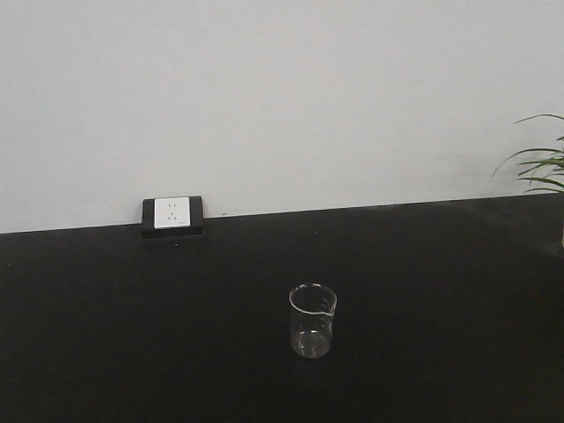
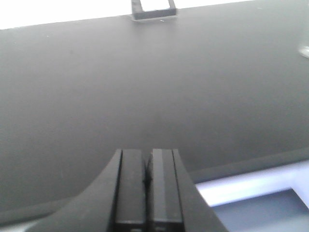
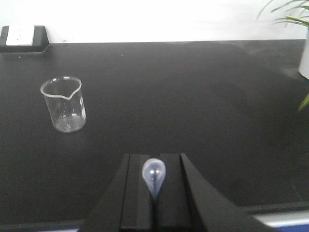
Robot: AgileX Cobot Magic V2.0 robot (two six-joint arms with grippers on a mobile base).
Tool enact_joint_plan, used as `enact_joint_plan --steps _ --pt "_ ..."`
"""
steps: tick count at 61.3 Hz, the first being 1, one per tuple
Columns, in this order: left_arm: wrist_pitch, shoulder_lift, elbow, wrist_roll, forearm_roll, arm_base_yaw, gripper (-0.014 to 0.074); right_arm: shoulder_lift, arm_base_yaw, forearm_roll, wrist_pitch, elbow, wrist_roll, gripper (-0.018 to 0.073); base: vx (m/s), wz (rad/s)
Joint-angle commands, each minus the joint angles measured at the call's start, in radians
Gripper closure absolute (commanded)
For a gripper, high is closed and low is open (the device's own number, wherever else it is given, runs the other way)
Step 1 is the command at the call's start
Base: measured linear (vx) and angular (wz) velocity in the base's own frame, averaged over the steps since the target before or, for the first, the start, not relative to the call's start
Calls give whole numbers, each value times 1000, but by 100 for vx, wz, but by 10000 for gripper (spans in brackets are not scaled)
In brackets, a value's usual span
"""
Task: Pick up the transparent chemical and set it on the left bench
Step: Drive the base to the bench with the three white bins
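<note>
My right gripper (image 3: pixel 154 157) is shut on the transparent chemical, a clear pipette whose small bulb (image 3: pixel 153 174) sticks out between the jaws; its stem and tip are hidden. It hovers above the black worktop (image 3: pixel 193 96) near the front edge. My left gripper (image 2: pixel 147 152) is shut and holds nothing, low over the same worktop (image 2: pixel 145 82). Neither gripper shows in the front view. The left bench with the white bins is out of view.
A glass beaker with a spout (image 1: pixel 312 320) stands mid-worktop; it also shows in the right wrist view (image 3: pixel 64 105). A white wall socket (image 1: pixel 173 214) sits at the back against the wall. A green plant (image 1: pixel 542 163) is at the far right.
</note>
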Motion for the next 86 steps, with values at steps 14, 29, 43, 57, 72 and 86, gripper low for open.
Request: enact_joint_plan --steps 14,29,43,57,72,86 --pt "-78 -19 16 -8 -1 -2 600 0 -4 -13 -73 -30 -8 562 -35 3" --pt "-78 -19 16 -8 -1 -2 600 0 -3 -13 -73 -30 -8 562 -39 34" --pt "-78 -19 16 -8 -1 -2 600 0 -3 -13 -73 -30 -8 562 -41 52" --pt "-78 -19 16 -8 -1 -2 600 0 -4 -13 -72 -30 -8 562 -41 51" --pt "-78 -19 16 -8 -1 -2 600 0 -4 -13 -72 -30 -8 562 -39 44" --pt "-78 -19 16 -8 -1 -2 600 0 -4 -13 -72 -30 -8 562 -35 49"
